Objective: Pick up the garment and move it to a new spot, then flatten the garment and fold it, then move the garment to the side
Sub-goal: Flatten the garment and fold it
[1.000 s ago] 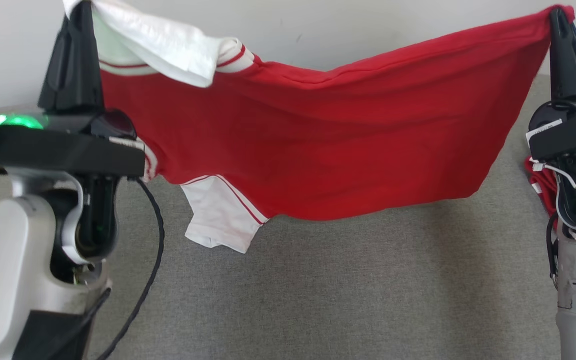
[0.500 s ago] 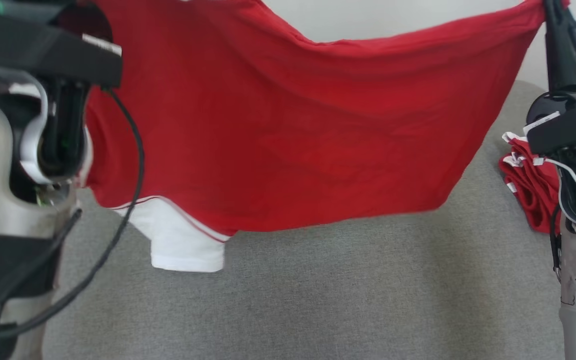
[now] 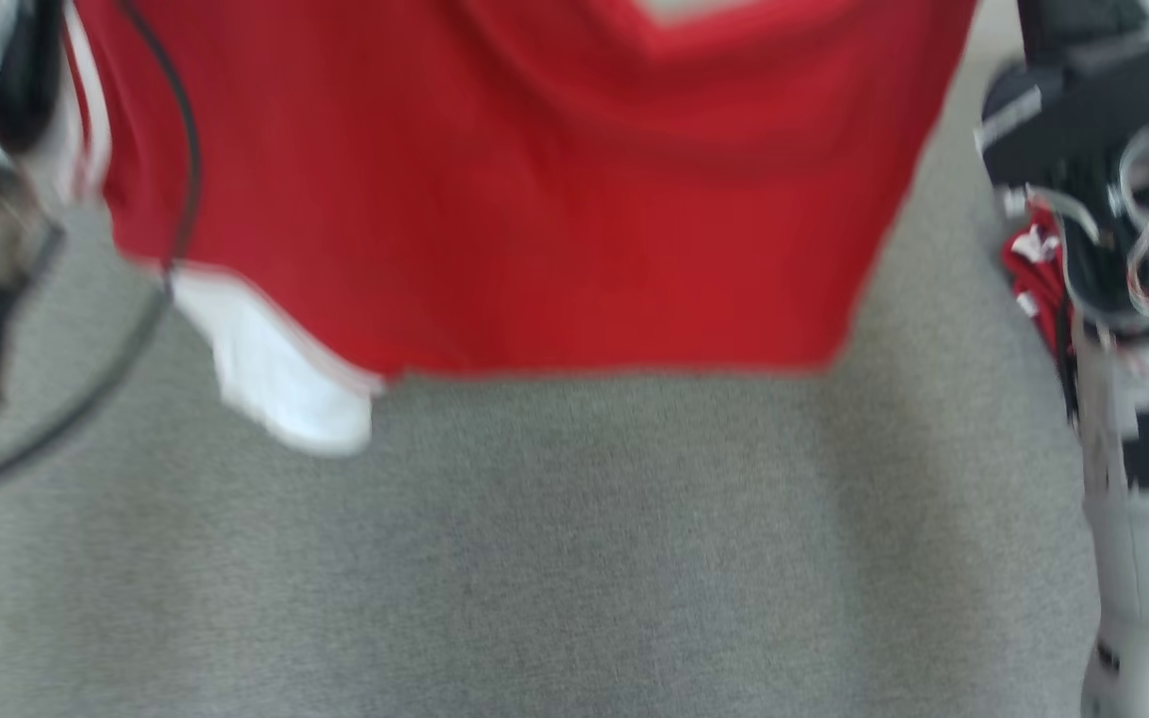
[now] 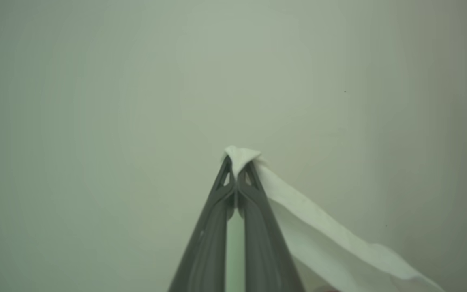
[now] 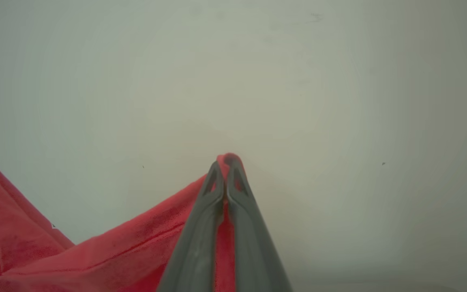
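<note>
Two tools hold one red-and-white garment (image 3: 535, 199) spread aloft over the grey table (image 3: 574, 558); left tool (image 4: 237, 164) pinched tight on a white corner; right tool (image 5: 226, 166) pinched tight on a red edge; head view blurred.

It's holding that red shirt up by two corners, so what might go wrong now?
1. The left gripper pinches just a small tip of white cloth, so the shirt might slip free; the right gripper bites little more.
2. The white sleeve dangles below the red hem and may crumple underneath when lowered onto the grey surface.
3. A red bundle lies by the right arm; the shirt could snag it.
</note>
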{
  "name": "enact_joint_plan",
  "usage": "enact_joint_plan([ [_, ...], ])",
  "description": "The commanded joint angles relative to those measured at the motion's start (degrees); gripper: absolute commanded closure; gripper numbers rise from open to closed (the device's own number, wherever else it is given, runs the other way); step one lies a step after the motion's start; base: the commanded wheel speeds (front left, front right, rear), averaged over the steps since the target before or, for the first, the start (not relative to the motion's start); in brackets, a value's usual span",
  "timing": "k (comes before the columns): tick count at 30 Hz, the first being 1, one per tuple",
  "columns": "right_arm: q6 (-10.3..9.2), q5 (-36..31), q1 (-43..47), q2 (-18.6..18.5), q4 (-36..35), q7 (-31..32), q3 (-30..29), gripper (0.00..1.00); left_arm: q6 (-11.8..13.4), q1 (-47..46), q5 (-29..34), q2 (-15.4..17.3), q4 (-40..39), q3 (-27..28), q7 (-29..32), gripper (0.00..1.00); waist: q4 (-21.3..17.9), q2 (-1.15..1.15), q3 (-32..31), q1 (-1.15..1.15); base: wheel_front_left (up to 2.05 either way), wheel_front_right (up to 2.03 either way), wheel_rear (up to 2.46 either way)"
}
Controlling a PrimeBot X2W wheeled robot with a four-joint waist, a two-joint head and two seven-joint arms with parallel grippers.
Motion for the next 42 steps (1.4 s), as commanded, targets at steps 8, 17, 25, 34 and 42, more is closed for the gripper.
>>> enact_joint_plan([
  [8, -0.15, -2.2, -16.3, 1.8, 13.5, -8.3, 3.6, 1.00, -1.3, -13.1, 8.1, 1.9, 8.4, -2.8, -6.0, 1.00, -3.5, -0.01, 12.5, -0.01, 0.00, 0.00, 0.00],
  [17, -0.16, -9.1, -27.8, 2.7, 25.8, -22.5, 3.0, 1.00, 1.1, -21.4, 14.6, 1.5, 16.0, -3.9, -17.8, 1.00, -3.7, -0.01, 16.0, -0.01, 0.00, 0.00, 0.00],
  [25, -0.16, -13.7, -29.4, 3.3, 32.9, -29.5, 4.5, 1.00, 1.6, -19.5, 16.3, -0.2, 15.1, -4.1, -19.7, 1.00, -3.0, -0.01, 20.2, -0.01, 0.00, 0.00, 0.00],
  [34, -0.16, -8.6, -23.0, -0.2, 34.5, -29.0, 9.4, 1.00, -1.7, -7.1, 11.3, -1.4, 11.0, -2.0, -19.7, 1.00, 0.2, -0.01, 18.6, -0.01, 0.00, 0.00, 0.00],
  [42, -0.16, -1.3, -11.4, -5.6, 26.3, -19.7, 11.9, 1.00, -3.2, 6.2, 3.2, -2.1, 6.5, -0.4, -16.2, 1.00, 3.5, -0.01, 12.2, -0.01, 0.00, 0.00, 0.00],
])
